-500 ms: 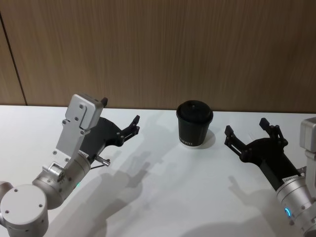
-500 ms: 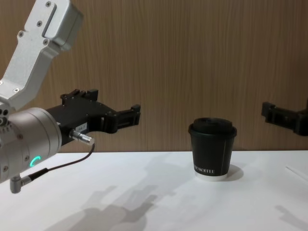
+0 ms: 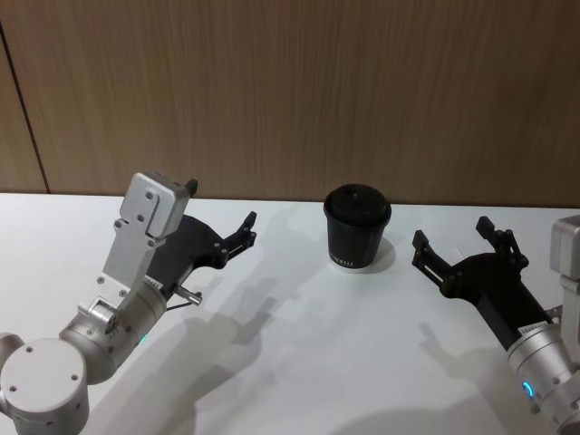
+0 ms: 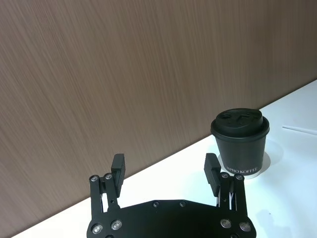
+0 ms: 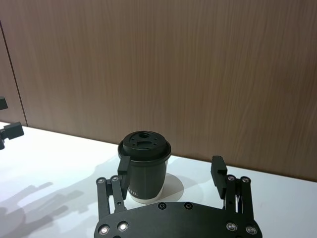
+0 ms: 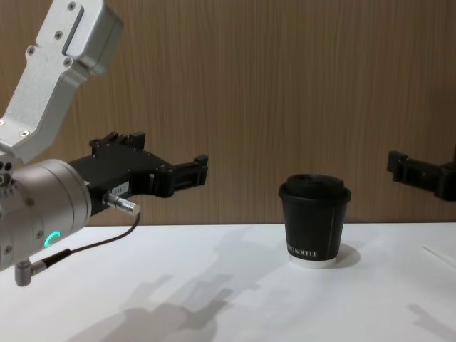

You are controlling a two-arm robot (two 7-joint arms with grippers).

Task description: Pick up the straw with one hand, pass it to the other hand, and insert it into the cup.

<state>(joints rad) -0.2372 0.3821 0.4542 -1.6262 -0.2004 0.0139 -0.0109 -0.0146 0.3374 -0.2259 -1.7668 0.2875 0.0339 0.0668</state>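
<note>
While both arms hang above the white table [image 3: 299, 362], nothing is held.

Thin, straight white straw [image 6: 437, 255]: flat on the tabletop, on the robot's right of the cup and well apart from it. In the chest view only a short stretch shows, running off the right edge. The left wrist view has it as a faint line beyond the cup.

Small black paper cup with a black lid [image 3: 357, 227]: upright near the wood-panelled wall [image 3: 290, 91], roughly between the two arms.

Right gripper [image 3: 452, 234]: fingers spread wide, empty, raised off the table, near the cup on its right.

Left gripper [image 4: 165, 167]: fingers likewise wide apart, empty, raised, well to the left of the cup.

Key relation: the straw lies on the right gripper's side and lower than it, with the cup standing between straw and left gripper. The right arm is nearer, so I judge it the one to pick.

The long axis seems to slant from the cup's side out toward the robot's right and nearer edge. Too little shows to be sure.

The pickup likely needs the right gripper lowered and turned so its fingers close across that axis.
</note>
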